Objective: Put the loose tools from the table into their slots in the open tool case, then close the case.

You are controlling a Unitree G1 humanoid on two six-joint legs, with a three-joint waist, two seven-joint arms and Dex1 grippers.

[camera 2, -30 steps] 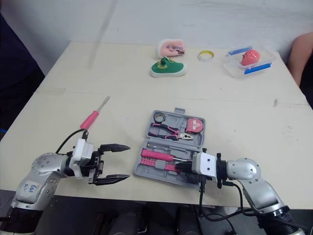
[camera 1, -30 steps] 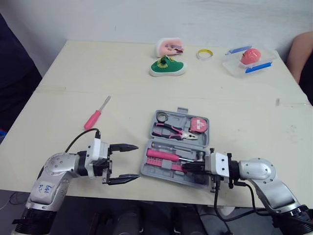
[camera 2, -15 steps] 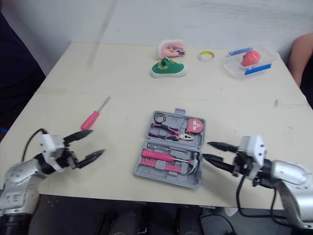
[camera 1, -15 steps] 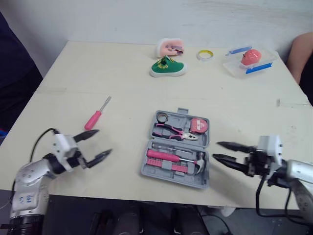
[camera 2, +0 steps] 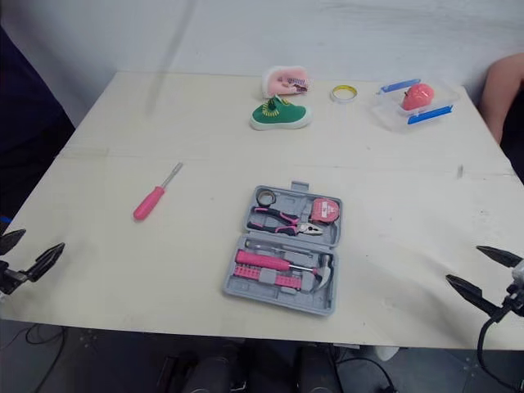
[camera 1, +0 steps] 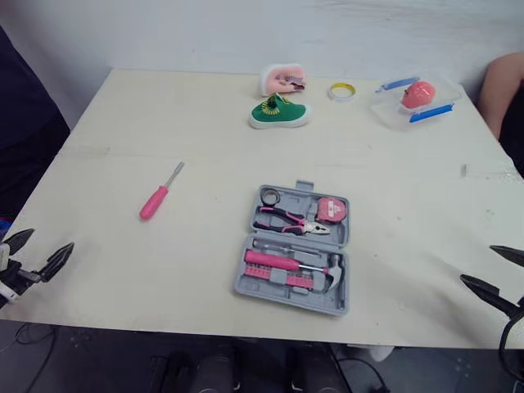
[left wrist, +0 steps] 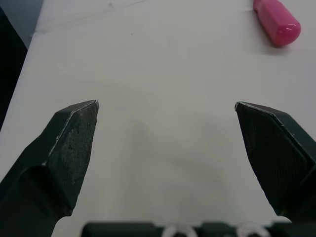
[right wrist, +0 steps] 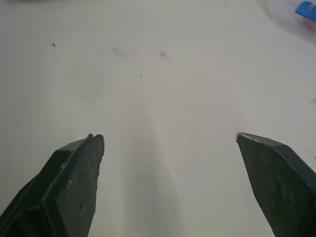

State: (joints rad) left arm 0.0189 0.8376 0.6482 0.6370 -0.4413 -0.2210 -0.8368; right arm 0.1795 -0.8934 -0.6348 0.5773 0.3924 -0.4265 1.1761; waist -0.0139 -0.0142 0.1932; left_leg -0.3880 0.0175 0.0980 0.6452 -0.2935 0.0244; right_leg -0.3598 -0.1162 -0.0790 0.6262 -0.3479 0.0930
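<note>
The pale bench [camera 1: 205, 115] carries the open grey tool case [camera 1: 282, 295] near its front edge, with pink-handled tools seated in its slots, one seemingly a hammer. The left gripper [camera 1: 39, 248] hangs at the bench's front left edge and the right gripper [camera 1: 479, 264] at its front right edge. Both have their fingers spread wide, holding nothing. The pink screwdriver [camera 1: 159, 196] lies loose on the bench, left of the case and well apart from it.
</note>
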